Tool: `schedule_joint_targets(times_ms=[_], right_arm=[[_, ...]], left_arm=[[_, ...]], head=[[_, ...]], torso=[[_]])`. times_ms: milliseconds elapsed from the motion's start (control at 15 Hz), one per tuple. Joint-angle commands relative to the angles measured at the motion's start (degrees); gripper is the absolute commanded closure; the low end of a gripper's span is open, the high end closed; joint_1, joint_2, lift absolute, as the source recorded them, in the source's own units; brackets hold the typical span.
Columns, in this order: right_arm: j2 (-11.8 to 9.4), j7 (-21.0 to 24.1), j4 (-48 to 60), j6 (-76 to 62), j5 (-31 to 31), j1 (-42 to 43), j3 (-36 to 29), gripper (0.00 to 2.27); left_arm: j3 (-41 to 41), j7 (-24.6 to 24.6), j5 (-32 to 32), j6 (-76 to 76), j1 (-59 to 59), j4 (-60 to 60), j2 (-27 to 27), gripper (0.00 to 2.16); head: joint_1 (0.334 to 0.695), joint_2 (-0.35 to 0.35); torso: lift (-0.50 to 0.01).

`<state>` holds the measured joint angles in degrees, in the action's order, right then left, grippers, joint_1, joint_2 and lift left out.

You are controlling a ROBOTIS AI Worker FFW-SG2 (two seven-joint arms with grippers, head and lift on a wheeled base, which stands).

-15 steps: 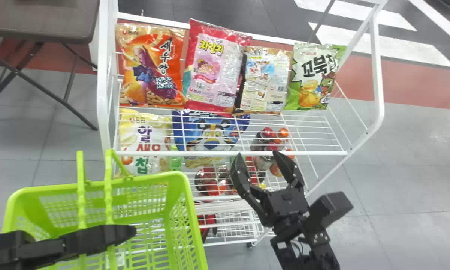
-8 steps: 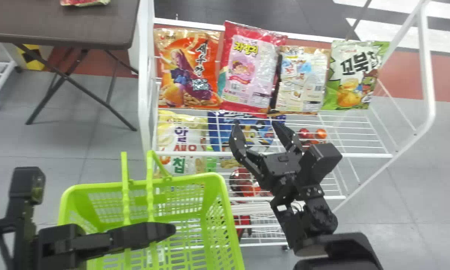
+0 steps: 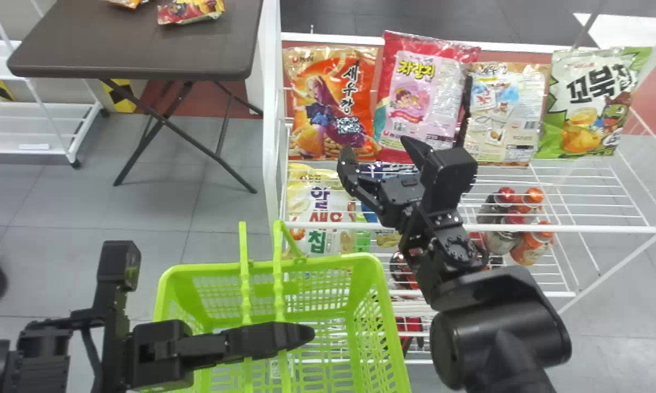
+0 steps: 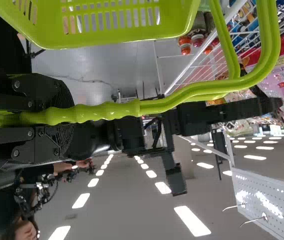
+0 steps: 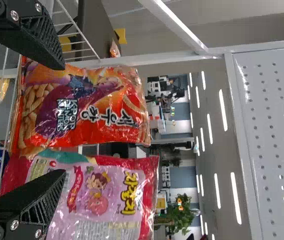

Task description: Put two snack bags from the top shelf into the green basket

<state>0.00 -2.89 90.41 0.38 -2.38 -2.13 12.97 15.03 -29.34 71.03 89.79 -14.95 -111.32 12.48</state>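
Right fingers (image 5: 37,200), open before the orange bag (image 5: 94,112) and pink bag (image 5: 104,192), might snag both if they close off-centre. Left fingers (image 3: 276,335) grip the basket handles (image 3: 278,273).

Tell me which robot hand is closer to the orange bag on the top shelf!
Right. The right gripper is near the orange bag's lower edge; the left gripper is farther off, on the green basket's handles.
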Motion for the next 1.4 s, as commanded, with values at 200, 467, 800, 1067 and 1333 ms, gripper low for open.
schedule_joint_targets(times_ms=[200,467,800,1067,1333], right_arm=[[0.1,0.5,-11.7,1.5,0.4,11.2,3.1,0.06],[0.1,0.5,-18.0,2.2,1.8,16.1,5.0,0.06],[0.1,-0.2,-26.0,2.4,3.4,22.1,6.7,0.06],[0.1,-2.2,-30.6,2.4,3.5,25.3,7.1,0.32],[0.1,-3.0,-31.3,2.4,3.4,25.4,7.0,1.80]], left_arm=[[0.1,0.0,0.0,0.2,0.1,0.3,0.0,2.14],[-1.4,0.0,0.0,0.2,2.1,1.8,0.4,2.14],[-3.4,0.0,0.0,0.2,4.1,3.3,0.8,2.14],[-3.5,-0.2,0.0,0.2,4.1,3.7,1.0,2.14],[-3.5,-0.3,0.0,0.2,4.2,3.9,1.1,2.14]], head=[[0.695,0.003],[0.695,0.025],[0.695,0.019],[0.695,0.024],[0.695,0.027]], torso=[[-0.001],[-0.001],[-0.001],[-0.001],[-0.001]])
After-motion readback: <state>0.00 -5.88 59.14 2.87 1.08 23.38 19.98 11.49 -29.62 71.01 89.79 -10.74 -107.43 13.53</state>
